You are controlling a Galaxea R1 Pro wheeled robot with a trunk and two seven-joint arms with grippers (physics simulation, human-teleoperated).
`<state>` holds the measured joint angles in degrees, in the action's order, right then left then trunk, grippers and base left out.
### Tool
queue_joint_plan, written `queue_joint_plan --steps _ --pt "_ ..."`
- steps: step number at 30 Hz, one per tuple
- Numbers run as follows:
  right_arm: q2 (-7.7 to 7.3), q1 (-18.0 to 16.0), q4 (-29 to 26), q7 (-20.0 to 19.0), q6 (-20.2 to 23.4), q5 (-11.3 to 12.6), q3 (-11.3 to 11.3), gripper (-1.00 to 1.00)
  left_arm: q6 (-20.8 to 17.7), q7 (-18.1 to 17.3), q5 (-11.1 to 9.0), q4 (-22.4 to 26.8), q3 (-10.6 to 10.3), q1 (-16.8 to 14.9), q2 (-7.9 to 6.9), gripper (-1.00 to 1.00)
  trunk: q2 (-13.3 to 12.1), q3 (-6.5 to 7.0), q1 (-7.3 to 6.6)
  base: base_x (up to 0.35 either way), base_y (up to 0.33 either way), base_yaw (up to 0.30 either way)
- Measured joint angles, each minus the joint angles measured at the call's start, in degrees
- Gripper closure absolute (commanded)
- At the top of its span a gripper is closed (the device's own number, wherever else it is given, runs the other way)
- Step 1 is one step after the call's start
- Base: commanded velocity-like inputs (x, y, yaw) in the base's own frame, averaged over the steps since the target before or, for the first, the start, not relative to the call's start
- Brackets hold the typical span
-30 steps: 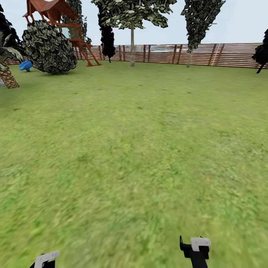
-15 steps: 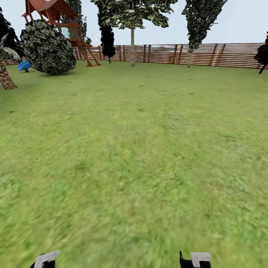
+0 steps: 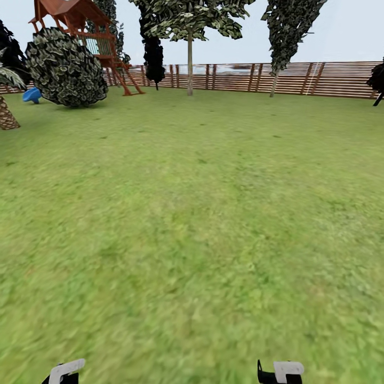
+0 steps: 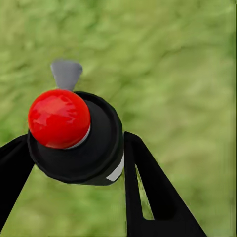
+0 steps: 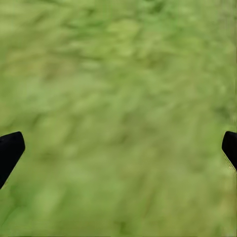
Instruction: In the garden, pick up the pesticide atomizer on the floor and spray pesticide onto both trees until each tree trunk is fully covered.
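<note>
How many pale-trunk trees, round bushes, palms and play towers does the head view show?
Pale-trunk trees: 2
Round bush: 1
Palm: 1
Play tower: 1
Total: 5

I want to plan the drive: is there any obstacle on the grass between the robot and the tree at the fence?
Nothing visible stands in the way. Open lawn stretches to the nearest tree trunk by the fence. The round bush and playhouse stand off to the left. The left end effector holds the atomizer.
</note>
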<state>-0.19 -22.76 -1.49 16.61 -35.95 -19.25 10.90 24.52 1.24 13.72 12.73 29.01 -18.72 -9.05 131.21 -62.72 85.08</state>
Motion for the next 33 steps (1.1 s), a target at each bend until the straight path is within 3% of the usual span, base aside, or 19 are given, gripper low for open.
queue_joint_plan --steps 33 --pt "0.02 0.04 0.00 0.00 0.00 0.00 0.00 -1.00 -0.08 0.00 -0.09 0.00 0.03 0.00 0.00 1.00 0.00 0.00 0.00 0.338 0.000 0.000"
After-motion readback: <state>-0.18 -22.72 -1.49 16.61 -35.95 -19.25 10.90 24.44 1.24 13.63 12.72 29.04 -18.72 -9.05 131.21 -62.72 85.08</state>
